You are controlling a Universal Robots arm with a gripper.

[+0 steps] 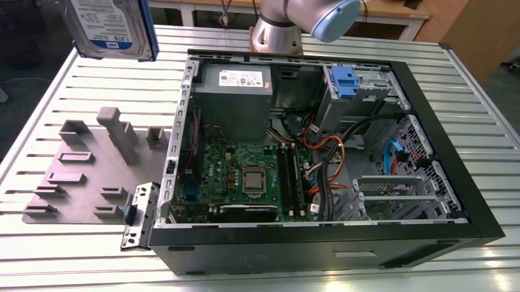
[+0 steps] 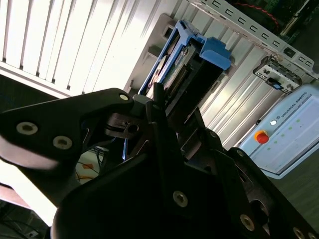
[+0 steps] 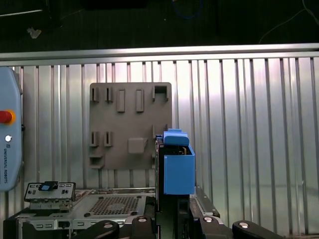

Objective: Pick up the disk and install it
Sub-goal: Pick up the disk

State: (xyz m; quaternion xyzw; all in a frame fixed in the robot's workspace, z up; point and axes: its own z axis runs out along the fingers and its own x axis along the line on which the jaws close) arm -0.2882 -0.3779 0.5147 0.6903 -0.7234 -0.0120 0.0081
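The gripper (image 2: 177, 112) has its fingers (image 2: 159, 107) clamped on the disk (image 2: 174, 74), which is held edge-on with its blue bracket showing in both wrist views. In the exterior view the disk (image 1: 109, 27) hangs at the frame's upper left, label outward, above the slatted table (image 1: 73, 261) and apart from the open computer case (image 1: 284, 255). A grey fixture plate (image 1: 81, 182) lies just beside the case, on the exterior view's left.

Top edge crops the disk (image 1: 111, 27)
In the exterior view its upper part and most of the arm (image 1: 281, 33) run off the top
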